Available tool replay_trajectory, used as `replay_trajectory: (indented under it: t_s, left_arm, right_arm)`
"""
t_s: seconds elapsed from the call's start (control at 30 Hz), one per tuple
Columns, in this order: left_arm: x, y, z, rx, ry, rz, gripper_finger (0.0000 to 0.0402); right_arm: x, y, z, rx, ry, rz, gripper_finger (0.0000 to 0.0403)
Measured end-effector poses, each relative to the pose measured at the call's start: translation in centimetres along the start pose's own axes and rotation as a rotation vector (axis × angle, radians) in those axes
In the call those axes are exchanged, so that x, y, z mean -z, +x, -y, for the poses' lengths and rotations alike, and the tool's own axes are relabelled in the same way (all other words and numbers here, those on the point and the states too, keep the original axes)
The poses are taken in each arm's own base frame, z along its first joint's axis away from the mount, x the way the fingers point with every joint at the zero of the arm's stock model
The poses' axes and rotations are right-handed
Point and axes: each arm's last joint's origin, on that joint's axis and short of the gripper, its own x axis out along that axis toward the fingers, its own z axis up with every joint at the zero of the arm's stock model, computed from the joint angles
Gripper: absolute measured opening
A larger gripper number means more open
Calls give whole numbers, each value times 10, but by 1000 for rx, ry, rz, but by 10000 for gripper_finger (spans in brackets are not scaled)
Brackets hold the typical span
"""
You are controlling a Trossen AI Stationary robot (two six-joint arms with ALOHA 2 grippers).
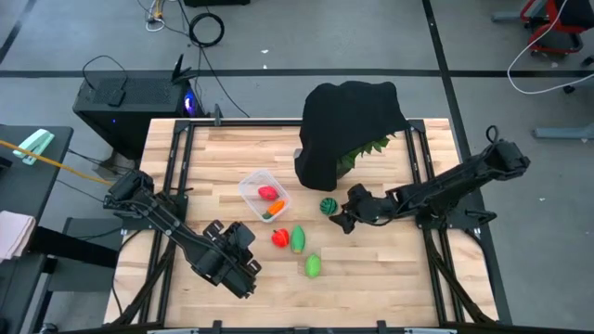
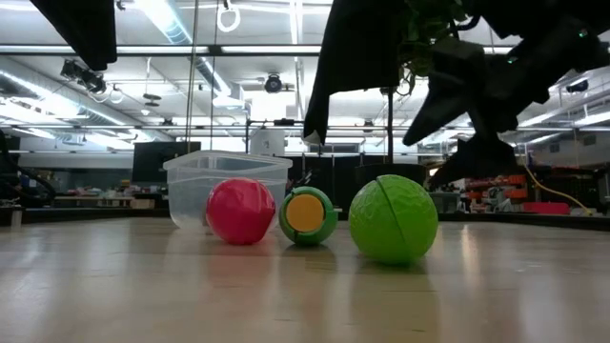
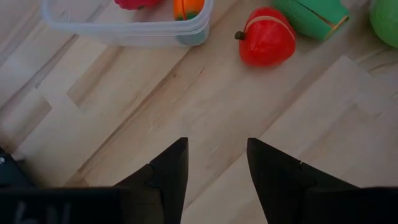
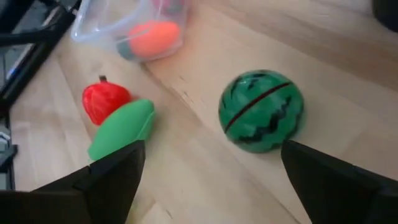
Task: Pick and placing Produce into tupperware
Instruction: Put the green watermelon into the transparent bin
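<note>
From above, the left arm reached in from the table's left edge, its left gripper [image 1: 243, 269] well above bare wood near the front, well apart from the tupperware [image 1: 252, 183]. The box held a red piece [image 1: 268, 193] and an orange piece [image 1: 274, 210]. The right arm stretched in from the right, the right gripper [image 1: 340, 219] just beside the striped green ball [image 1: 328, 206]. A red toy [image 1: 280, 237] touched a light green one [image 1: 298, 238]; another light green toy [image 1: 314, 267] lay nearer the front. A black cloth [image 1: 345, 125] covered most of the spiky leaves [image 1: 369, 148].

At table height, the box stood behind the toys; the right gripper hung dark and blurred at the upper right, and the left gripper was at the upper left.

In the left wrist view, the fingers [image 3: 171, 171] stood partly apart, holding nothing; the box was cut off at the edge.

In the right wrist view, the fingers [image 4: 118, 171] were spread wide, the ball between them but untouched.
</note>
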Motion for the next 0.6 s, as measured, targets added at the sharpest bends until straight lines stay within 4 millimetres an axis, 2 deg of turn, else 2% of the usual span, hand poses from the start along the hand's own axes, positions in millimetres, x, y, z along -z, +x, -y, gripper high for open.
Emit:
replay_trajectory:
  t_s: [0.2,0.6]
  left_arm:
    - [0,0,0,0,0,0,170]
    - [0,0,0,-1,1,0,169]
  right_arm:
    - [-3,4,4,27,28,12,399]
    - [-13,5,8,65,131,-5,399]
